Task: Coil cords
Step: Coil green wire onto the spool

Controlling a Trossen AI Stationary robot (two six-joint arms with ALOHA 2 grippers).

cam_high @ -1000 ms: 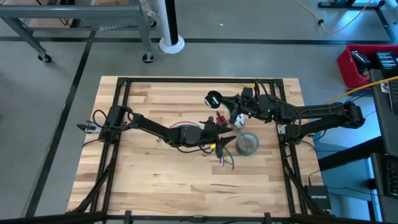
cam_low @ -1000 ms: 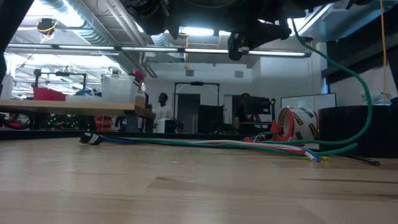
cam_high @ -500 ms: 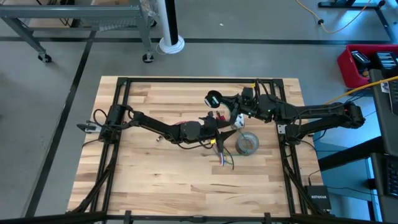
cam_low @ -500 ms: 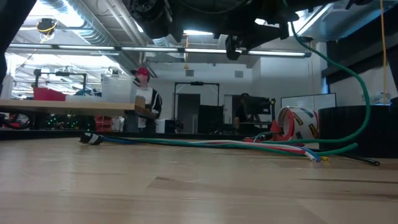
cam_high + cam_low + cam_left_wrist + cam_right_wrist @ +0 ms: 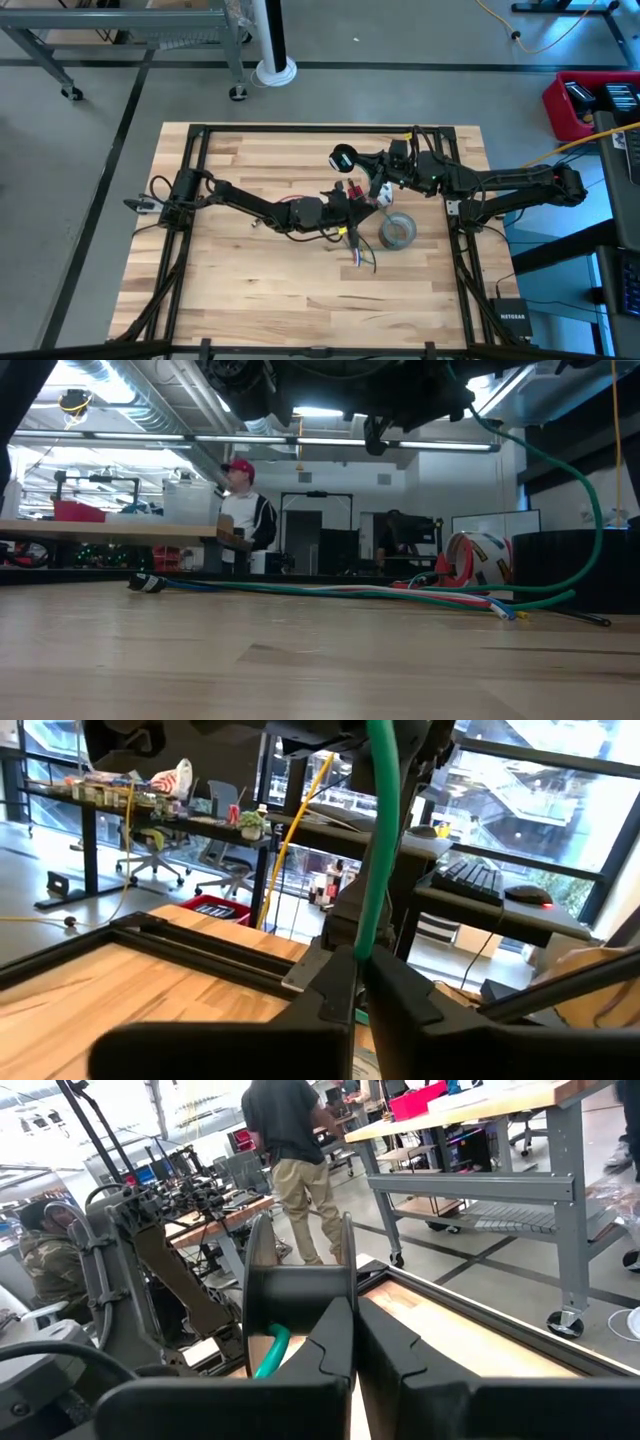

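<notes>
While the left gripper (image 5: 358, 982) pinches the green cord (image 5: 378, 830) and the right gripper (image 5: 354, 1342) clamps the spool (image 5: 297, 1295), the cord could slip free.

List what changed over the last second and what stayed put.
The left hand closed on the green cord and moved a little toward the right arm. A person walked into the room behind. The right hand stayed shut at the black spool; the tape roll did not move.

Light: bright and even overhead, from ceiling strips (image 5: 300, 410)
Glare: daylight through windows (image 5: 520, 810) in the left wrist view
Blur: near counter (image 5: 300, 670) soft in the low view
</notes>
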